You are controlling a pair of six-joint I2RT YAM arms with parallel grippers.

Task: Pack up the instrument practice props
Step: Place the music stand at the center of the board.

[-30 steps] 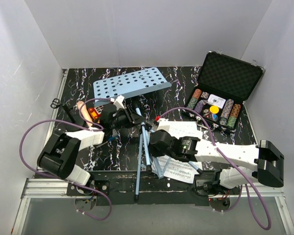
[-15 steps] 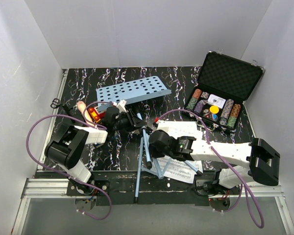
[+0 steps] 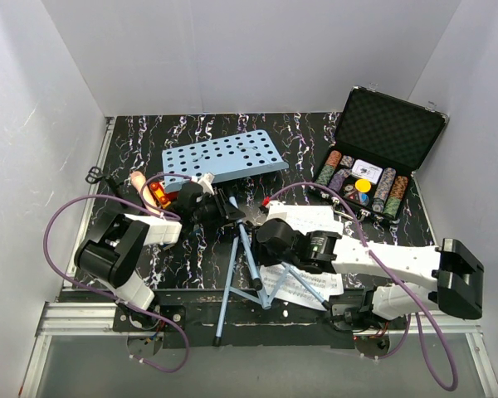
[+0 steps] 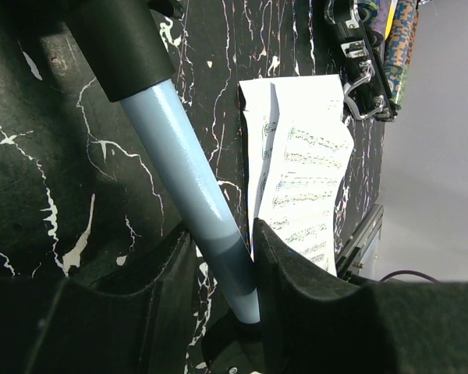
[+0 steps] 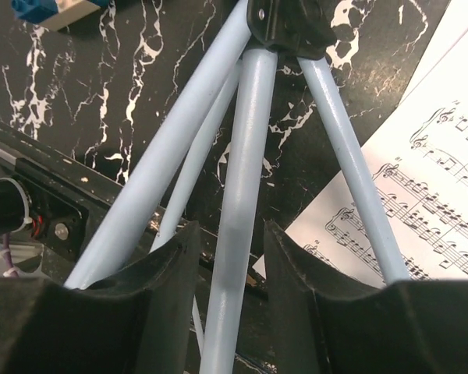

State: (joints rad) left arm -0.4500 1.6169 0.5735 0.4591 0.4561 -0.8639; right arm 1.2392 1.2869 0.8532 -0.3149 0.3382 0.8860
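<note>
Closest to the arm bases, thin legs of the light-blue music stand, fanned out and held at a slant above the front part of the black marbled table and reaching with one foot past its edge onto the metal rail. Just to the right of them, white sheet-music pages lying flat, the near page crossed by two of the legs. Right gripper placed around one leg, just below the black hub joining the legs, partly open with a narrow gap on one side, so not clamping it. A little farther in, left gripper closed on the pole of the same stand, pressing the pale blue tube from both sides below its black collar. Beyond both grippers, the perforated tray of the stand, near the middle of the table and turned a little against the table edges. Farther to the left, close to the left arm, a small pale-headed microphone, with its base hard to make out. At the far right corner, an open black foam-lined case, well apart from the stand, holding rows of poker chips in its lower half.
</note>
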